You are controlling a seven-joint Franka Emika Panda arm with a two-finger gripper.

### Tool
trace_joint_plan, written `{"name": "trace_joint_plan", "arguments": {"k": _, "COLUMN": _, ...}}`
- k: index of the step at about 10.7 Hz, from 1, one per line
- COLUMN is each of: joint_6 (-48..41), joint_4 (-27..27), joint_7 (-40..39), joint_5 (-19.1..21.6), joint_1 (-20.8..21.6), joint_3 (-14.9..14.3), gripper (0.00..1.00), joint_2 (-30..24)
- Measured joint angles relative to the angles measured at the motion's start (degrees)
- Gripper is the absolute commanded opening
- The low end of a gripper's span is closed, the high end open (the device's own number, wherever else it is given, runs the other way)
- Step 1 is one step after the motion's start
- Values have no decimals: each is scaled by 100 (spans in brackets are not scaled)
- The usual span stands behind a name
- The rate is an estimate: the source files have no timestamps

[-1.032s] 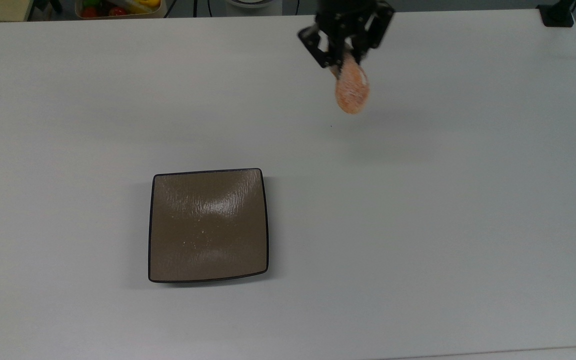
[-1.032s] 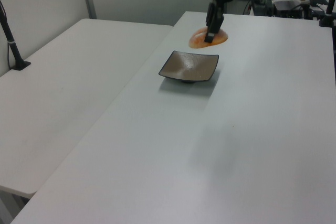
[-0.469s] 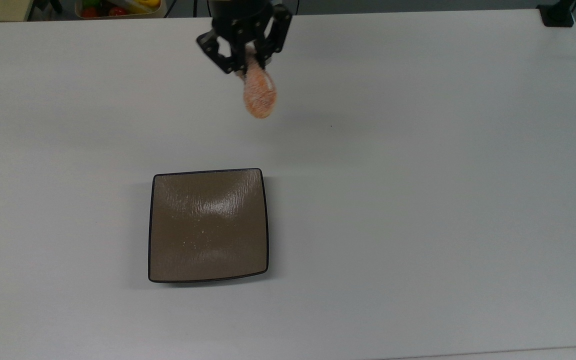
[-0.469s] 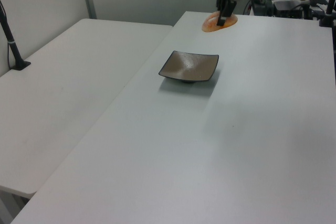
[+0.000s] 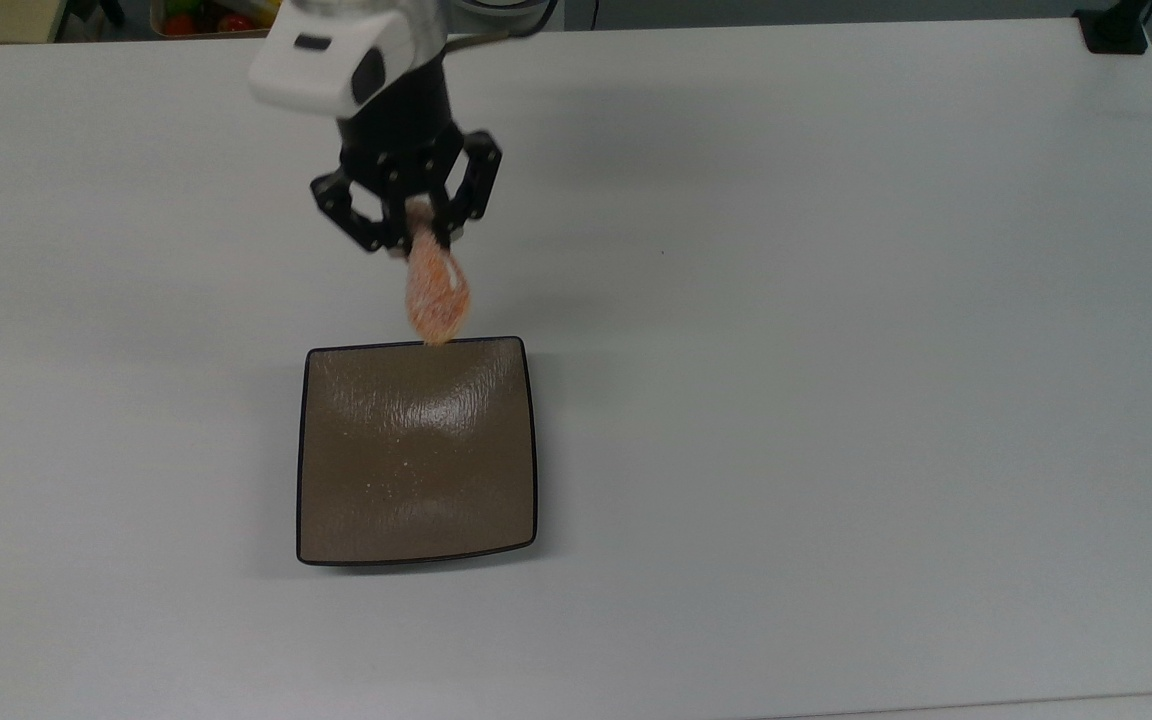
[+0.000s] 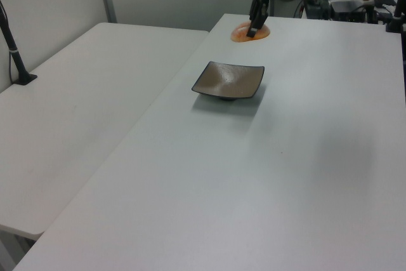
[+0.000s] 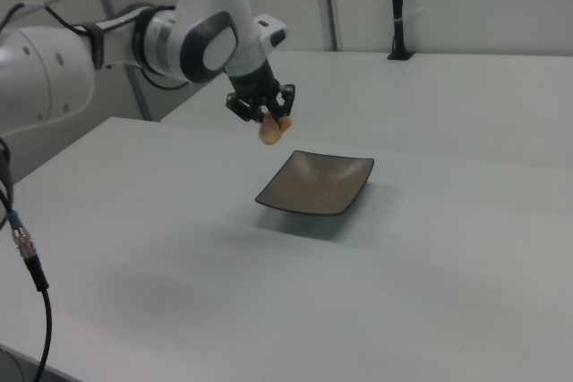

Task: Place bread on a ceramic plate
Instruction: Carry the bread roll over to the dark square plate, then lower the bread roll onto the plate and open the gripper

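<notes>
The bread (image 5: 435, 290), a small orange-brown roll with pale crumbs, hangs in the air from my gripper (image 5: 414, 238), which is shut around its middle. In the top view its lower tip just overlaps the upper rim of the ceramic plate (image 5: 416, 450), a square glossy brown plate with a thin black rim. The right view has the bread (image 7: 271, 131) held well above the table, to the left of and above the plate (image 7: 315, 183). The left view places the bread (image 6: 248, 32) and gripper (image 6: 253, 28) beyond the plate (image 6: 228, 80).
The plate rests on a wide white table (image 5: 836, 400). A container of colourful items (image 5: 236, 15) sits past the table's far edge in the top view. A black post (image 7: 397, 6) stands on a second white table (image 6: 82, 93) beside this one.
My gripper carried the bread from the top view's upper right leftward and then down toward the plate, ending at the plate's upper edge. The plate has not moved.
</notes>
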Motion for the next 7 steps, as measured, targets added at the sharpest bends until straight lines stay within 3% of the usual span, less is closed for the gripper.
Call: {"name": "trace_joint_plan", "arguments": {"k": 7, "joint_6": 2051, "joint_4": -16, "joint_7": 4, "joint_5": 226, "joint_1": -44, "joint_3": 1, "gripper": 16, "joint_2": 1245}}
